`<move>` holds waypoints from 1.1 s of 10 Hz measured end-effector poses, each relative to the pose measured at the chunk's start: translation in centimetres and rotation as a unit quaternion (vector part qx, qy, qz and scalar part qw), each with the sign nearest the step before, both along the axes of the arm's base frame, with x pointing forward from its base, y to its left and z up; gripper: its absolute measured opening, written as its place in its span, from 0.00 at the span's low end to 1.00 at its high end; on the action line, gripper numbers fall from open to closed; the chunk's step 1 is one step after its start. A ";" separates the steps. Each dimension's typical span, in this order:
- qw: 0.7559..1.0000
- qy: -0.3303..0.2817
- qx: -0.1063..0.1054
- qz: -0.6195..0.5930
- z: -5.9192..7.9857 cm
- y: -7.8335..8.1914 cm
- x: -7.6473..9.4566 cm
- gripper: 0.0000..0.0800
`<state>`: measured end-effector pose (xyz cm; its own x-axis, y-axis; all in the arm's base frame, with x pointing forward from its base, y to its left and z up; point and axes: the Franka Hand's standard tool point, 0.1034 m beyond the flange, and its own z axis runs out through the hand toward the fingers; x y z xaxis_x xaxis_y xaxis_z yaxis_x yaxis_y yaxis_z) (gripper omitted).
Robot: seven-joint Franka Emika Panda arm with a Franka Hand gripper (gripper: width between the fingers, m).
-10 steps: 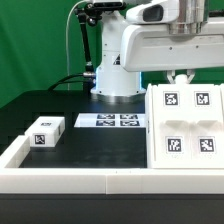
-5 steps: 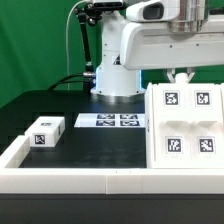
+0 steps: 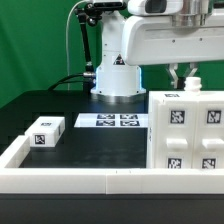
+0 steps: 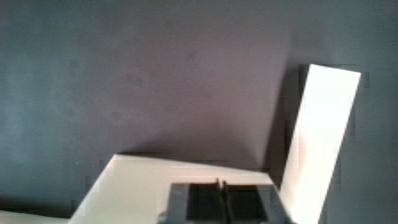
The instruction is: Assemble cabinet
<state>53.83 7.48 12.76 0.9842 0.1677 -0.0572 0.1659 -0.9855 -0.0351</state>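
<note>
The cabinet [image 3: 190, 130], a large white body with square tags on its face, stands upright at the exterior view's right. My gripper [image 3: 184, 86] is at the top far edge, fingers pointing down onto it. In the wrist view the dark jaws stand nearly together, with only a thin pale line between them at the gripper [image 4: 219, 203]. White cabinet surface [image 4: 128, 185] lies beside them and a tall white panel [image 4: 322, 130] stands to one side. A small white tagged drawer block [image 3: 46, 132] lies on the table at the exterior view's left.
The marker board [image 3: 112, 121] lies flat at mid-table in front of the robot base [image 3: 117, 78]. A long low white border rail [image 3: 80, 180] runs along the near edge and up the exterior view's left side. Black table surface [image 3: 100, 145] lies between block and cabinet.
The arm has risen a little. The tagged face now stands lower in view. The drawer block has not moved.
</note>
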 end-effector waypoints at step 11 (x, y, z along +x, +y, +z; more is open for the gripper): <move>0.999 -0.042 -0.002 -0.024 -2.1 -0.7 -5.0 1.00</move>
